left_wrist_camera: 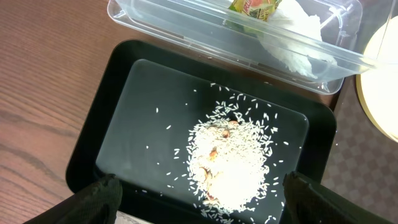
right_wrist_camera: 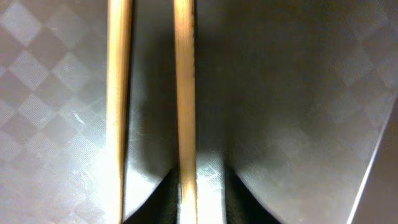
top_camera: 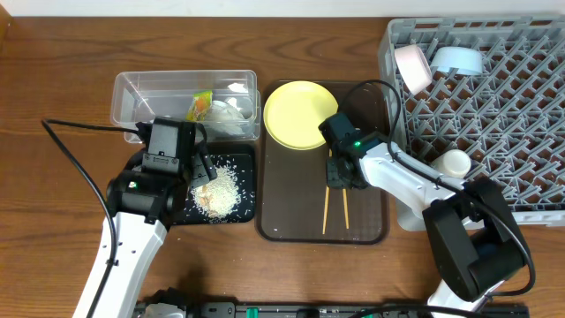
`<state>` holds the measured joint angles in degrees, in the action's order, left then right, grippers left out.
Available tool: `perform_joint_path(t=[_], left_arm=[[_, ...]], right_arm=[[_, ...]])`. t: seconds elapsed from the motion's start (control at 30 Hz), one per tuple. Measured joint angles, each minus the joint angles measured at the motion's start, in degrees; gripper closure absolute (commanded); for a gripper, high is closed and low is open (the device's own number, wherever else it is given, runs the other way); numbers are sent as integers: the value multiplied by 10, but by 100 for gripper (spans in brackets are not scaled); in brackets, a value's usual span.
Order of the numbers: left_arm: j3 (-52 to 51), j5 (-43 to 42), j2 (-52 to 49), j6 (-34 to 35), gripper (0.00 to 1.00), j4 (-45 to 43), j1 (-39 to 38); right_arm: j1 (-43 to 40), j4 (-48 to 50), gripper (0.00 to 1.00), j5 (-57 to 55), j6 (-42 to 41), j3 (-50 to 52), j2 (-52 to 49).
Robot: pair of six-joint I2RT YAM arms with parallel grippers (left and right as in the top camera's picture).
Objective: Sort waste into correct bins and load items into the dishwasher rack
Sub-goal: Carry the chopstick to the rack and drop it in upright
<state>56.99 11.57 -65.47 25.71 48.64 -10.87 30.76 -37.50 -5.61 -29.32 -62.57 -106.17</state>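
On black tray rice, tub holding wrapper, left pincer open, right pincer closing on chopstick

Round yellow plate on brown serving tray w/ faint diamond-check texture; thin tan wooden chopsticks. White rice heap in shallow glossy black tray; green-orange wrapper & white tissue in clear tub. Grey lattice rack, pink-ish bowl, light blue bowl, white cup.
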Motion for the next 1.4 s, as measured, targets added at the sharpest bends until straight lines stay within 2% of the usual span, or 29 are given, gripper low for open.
perform_joint_path(t=[0.1,0.37,0.5,0.67,0.83,0.97,1.13,1.4], left_arm=[[0,0,0,0,14,0,0],[0,0,0,0,14,0,0],[0,0,0,0,14,0,0],[0,0,0,0,14,0,0],[0,0,0,0,14,0,0],[0,0,0,0,14,0,0],[0,0,0,0,14,0,0],[0,0,0,0,14,0,0]], right_arm=[[0,-4,99,-1,-3,0,0],[-2,-6,99,5,-3,-1,1],[-20,-42,99,21,9,-2,12],[-56,-93,99,29,50,-19,77],[-111,-136,99,32,111,-86,174],[-160,-148,99,33,163,-120,205],[-212,-153,99,33,216,-124,197],[-260,-129,99,33,245,-124,134]])
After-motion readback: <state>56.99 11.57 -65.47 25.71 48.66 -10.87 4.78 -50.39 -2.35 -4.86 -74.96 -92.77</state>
